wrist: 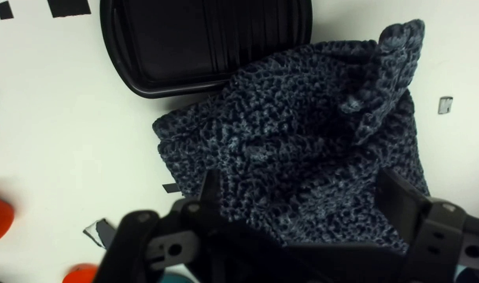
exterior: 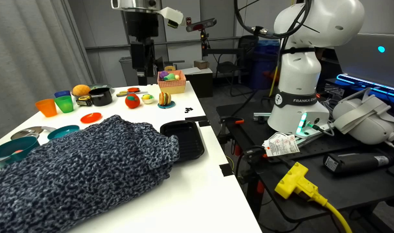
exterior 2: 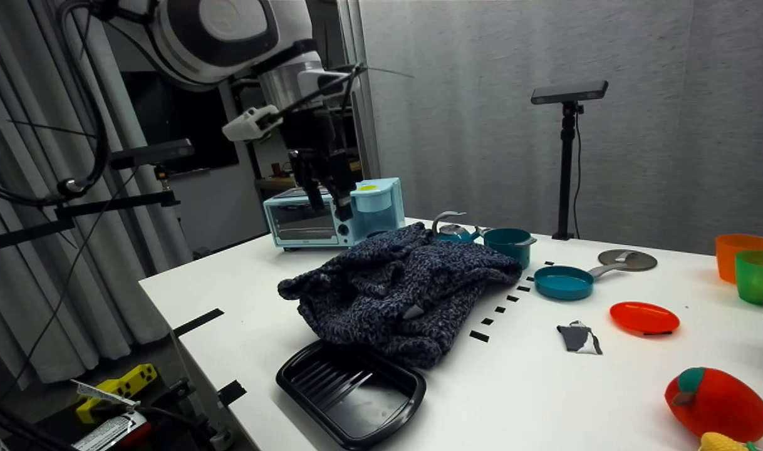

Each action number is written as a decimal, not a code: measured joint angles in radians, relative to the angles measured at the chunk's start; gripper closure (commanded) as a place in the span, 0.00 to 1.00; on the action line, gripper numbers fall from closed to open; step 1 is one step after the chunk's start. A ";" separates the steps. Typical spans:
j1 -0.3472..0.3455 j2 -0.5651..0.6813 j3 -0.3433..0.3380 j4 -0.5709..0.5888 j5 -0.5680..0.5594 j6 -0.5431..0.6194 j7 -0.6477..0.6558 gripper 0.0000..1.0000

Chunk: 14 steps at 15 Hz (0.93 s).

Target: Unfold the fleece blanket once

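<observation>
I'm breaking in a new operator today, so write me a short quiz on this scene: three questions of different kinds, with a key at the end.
1. True or false: the gripper is holding the fleece blanket.
2. In the wrist view, which item does the fleece blanket partly hide? A) red plate; B) black tray; C) orange cup.
3. Fill in the gap: in an exterior view, a large light-blue ____ stands beyond the fleece blanket.

Key:
1. False; its jaws stand apart, above the cloth.
2. B.
3. toaster oven.
</observation>
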 measured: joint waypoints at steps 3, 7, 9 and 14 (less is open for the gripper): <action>-0.004 0.062 -0.017 0.022 0.035 0.021 0.000 0.00; -0.004 0.073 -0.017 0.033 0.039 0.021 0.000 0.00; -0.004 0.080 -0.016 0.032 0.041 0.021 -0.003 0.00; -0.003 0.174 -0.016 0.085 0.121 0.064 -0.066 0.00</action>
